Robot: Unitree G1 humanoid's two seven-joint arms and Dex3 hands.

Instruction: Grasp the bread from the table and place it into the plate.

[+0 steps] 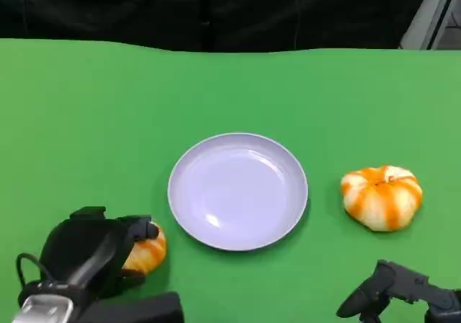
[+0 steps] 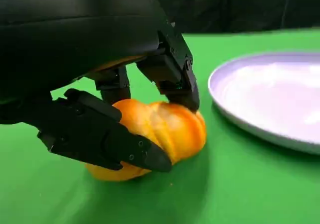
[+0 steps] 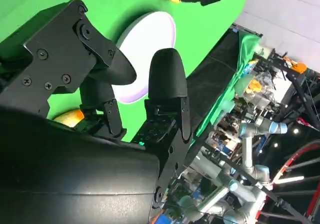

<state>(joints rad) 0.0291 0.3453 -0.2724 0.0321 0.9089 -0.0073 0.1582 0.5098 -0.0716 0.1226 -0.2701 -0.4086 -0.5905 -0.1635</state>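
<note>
Two orange-striped breads lie on the green table [image 1: 86,121]. One bread [image 1: 149,251] is at the lower left beside the lilac plate [image 1: 238,192]. My left hand [image 1: 90,254] covers it from the left. In the left wrist view the fingers [image 2: 172,74] press on the top of this bread [image 2: 167,129] and the thumb [image 2: 100,139] wraps its near side, while it rests on the table. The plate [image 2: 270,99] has nothing on it. The second bread [image 1: 382,197] sits right of the plate. My right hand [image 1: 389,290] hovers near the front edge, fingers [image 3: 167,84] apart, holding nothing.
The table's far edge meets a dark backdrop [image 1: 216,9]. In the right wrist view a cluttered lab with robot arms [image 3: 245,149] lies beyond the table, and the plate [image 3: 150,39] shows between the fingers.
</note>
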